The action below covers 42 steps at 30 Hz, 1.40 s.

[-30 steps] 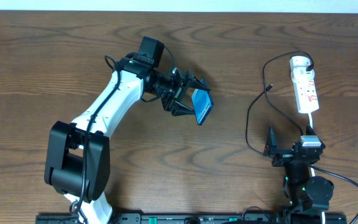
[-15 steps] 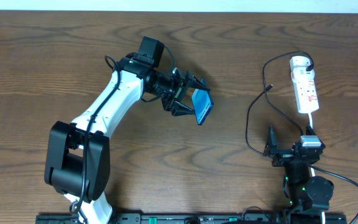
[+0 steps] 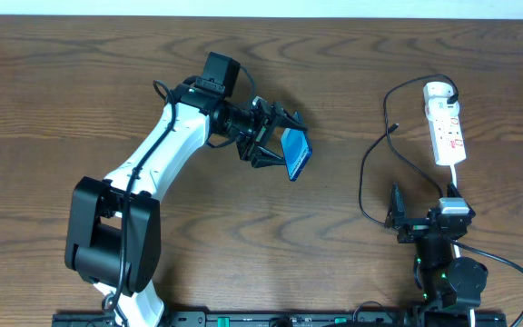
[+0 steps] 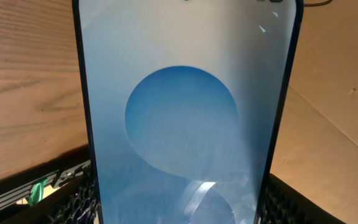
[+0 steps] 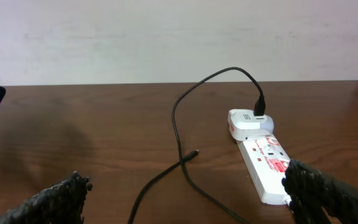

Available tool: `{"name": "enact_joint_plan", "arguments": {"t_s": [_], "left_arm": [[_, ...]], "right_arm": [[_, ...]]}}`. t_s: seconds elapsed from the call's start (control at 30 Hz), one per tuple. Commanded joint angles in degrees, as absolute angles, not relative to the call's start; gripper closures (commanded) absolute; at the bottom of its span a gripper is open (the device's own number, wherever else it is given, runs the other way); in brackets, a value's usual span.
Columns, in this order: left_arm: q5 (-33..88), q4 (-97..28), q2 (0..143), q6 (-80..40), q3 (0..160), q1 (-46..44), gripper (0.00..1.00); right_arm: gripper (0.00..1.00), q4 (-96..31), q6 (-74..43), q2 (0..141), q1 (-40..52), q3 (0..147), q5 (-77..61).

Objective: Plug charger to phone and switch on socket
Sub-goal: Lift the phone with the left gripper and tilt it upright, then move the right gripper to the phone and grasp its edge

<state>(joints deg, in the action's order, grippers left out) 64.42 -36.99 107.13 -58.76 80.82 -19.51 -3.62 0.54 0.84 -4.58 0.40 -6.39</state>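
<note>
Right gripper [image 5: 185, 185]: fingers spread wide, empty, well above the table [image 5: 73, 124]
Left gripper [image 3: 273, 140]: clamped on the phone [image 3: 297, 155], tilted, probably presenting its port
Charger [image 5: 194, 153]: tip lying free, well apart from phone
Socket [image 5: 263, 163]: farthest, charger plugged in

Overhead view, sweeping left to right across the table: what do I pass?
left arm's base → phone → free plug tip of the charger → socket
</note>
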Motion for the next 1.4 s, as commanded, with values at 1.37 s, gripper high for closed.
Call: {"name": "enact_joint_plan", "arguments": {"t_s": [1.37], "left_arm": [[66.4, -36.7, 105.1, -58.6, 80.9, -19.5, 0.33]], "right_arm": [[0.01, 7.6, -45.7, 0.7, -4.2, 2.1, -11.3]]}}
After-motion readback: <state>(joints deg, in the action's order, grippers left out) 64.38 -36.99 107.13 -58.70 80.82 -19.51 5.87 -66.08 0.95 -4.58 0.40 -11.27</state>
